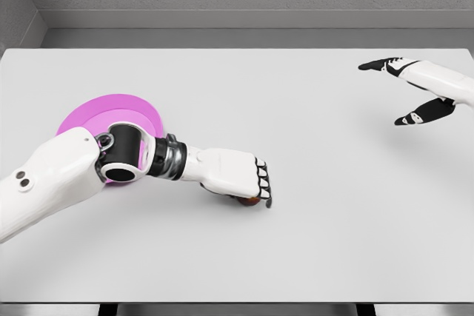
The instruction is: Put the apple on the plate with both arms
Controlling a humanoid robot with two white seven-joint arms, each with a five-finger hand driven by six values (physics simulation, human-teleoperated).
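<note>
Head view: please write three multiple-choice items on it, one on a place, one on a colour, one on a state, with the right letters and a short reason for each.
1. Where does the plate lie on the table?
A. on its left part, partly behind the left arm
B. at its right edge
C. at its near edge, in the middle

2. What colour is the plate?
A. green
B. pink
C. black

3. How is the left hand now?
A. raised high, fingers spread
B. resting on the plate
C. low on the table, fingers curled over the apple

Answers:
1 A, the forearm covers the plate's near side.
2 B, its rim shows pink.
3 C, only a dark red sliver of apple shows under the fingers. The right hand hovers open at the far right.
</note>
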